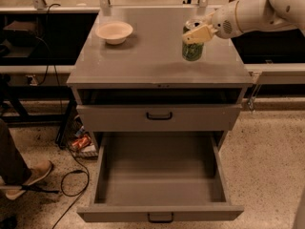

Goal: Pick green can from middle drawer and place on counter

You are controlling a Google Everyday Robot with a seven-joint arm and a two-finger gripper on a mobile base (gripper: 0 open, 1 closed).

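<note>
While the gripper [198, 33] stood over the right side of the counter [143, 63], its fingers were clamped on the upright green can [192, 50]. This looked like the placing step. Next it needed to settle the can and let go.

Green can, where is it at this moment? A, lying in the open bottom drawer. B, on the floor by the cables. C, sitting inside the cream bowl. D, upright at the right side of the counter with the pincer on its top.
D: the green can is upright at the right side of the counter, and the pincer, reaching in from the right, is clamped on its top.
</note>
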